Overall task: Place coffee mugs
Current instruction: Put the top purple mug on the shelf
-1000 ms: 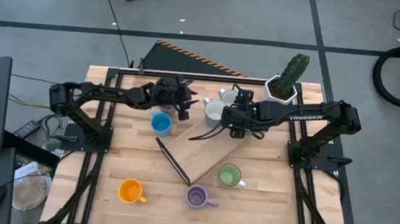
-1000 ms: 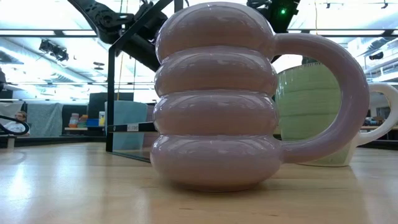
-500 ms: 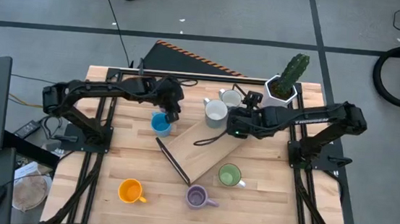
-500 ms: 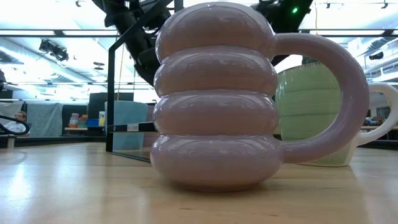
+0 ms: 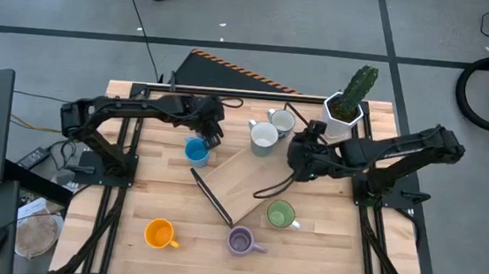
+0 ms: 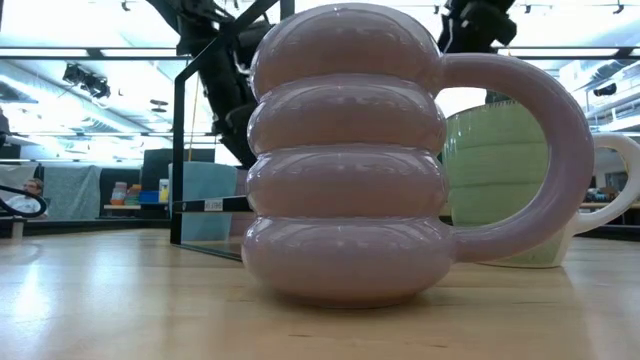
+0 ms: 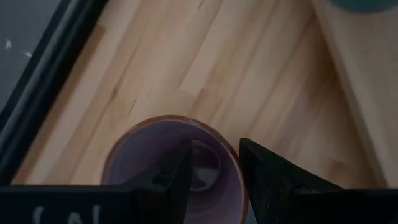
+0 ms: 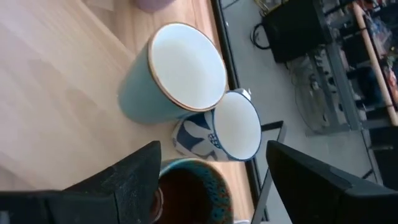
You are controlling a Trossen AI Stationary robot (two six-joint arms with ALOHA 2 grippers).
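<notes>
My left gripper (image 5: 213,127) (image 7: 214,152) points down near the table's far left, part open around the rim of a lilac mug (image 7: 143,158); the gripper hides this mug in the high view. The blue mug (image 5: 196,151) stands just near of it. My right gripper (image 5: 300,157) (image 8: 212,148) is open over the table's middle, with the dark brown mug (image 8: 193,190) well below its fingers. Two whitish mugs (image 5: 264,137) (image 5: 280,120) stand beyond. The green (image 5: 280,215), second lilac (image 5: 240,240) (image 6: 345,150) and orange (image 5: 159,233) mugs stand near the front edge. My left gripper straddles the lilac mug's rim wall (image 7: 235,163), coming from above and pointing down. One finger (image 7: 171,177) is inside the mug and the other is outside. The mug stays upright with its opening up; whether its base rests on the table does not show.
A wooden board in a black frame (image 5: 240,183) lies slanted across the table's middle, its frame edge (image 6: 180,160) upright in the low view. A white faceted pot with a cactus (image 5: 347,106) stands at the far right. A cable (image 5: 271,188) loops below the right gripper.
My right arm has drawn back toward the table's right edge, its gripper shifting slightly right, away from the whitish mugs. My left gripper has tipped from reaching level to pointing down, moving down and left toward the lilac mug beside the blue mug.
</notes>
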